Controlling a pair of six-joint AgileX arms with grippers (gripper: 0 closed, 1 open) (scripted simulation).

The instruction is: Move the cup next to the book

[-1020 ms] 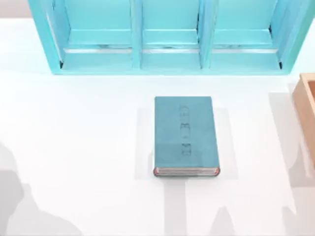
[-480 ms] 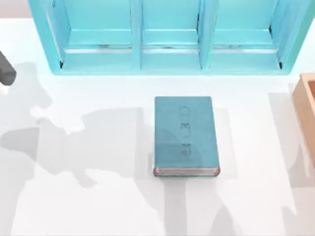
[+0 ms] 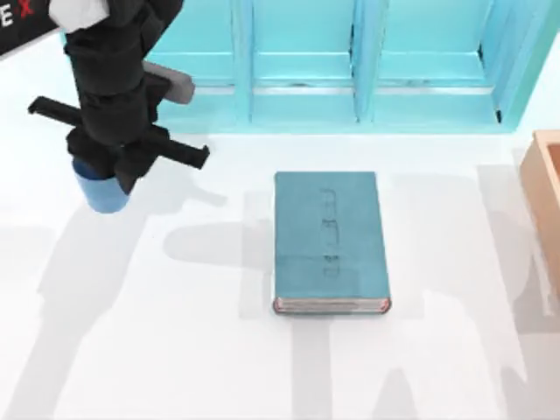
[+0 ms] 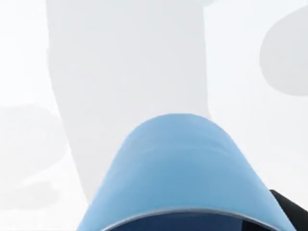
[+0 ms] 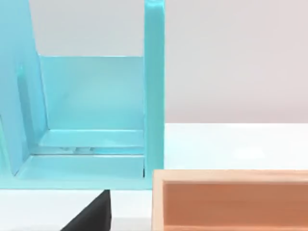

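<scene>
Hanging over the desk's far-left part, the left gripper (image 3: 103, 175) has the cup (image 3: 101, 190) in its jaws.

Seen from above, the jaws are closed on the light-blue cup from overhead, and its lower body pokes out beneath the black wrist — whether its base touches the white desk (image 3: 175, 350) I cannot tell. The left wrist view looks down the cup's wall (image 4: 180, 163) with bare desk beyond. The book (image 3: 330, 241) lies flat near the desk's middle, well apart from the cup, its page edges facing the near edge. A turquoise shelf unit (image 3: 306, 87) lines the far edge — a wooden box (image 3: 547, 175) sits at the right edge. The right arm is out of the top view on the near-right side, its wrist view facing the shelf unit and box.
</scene>
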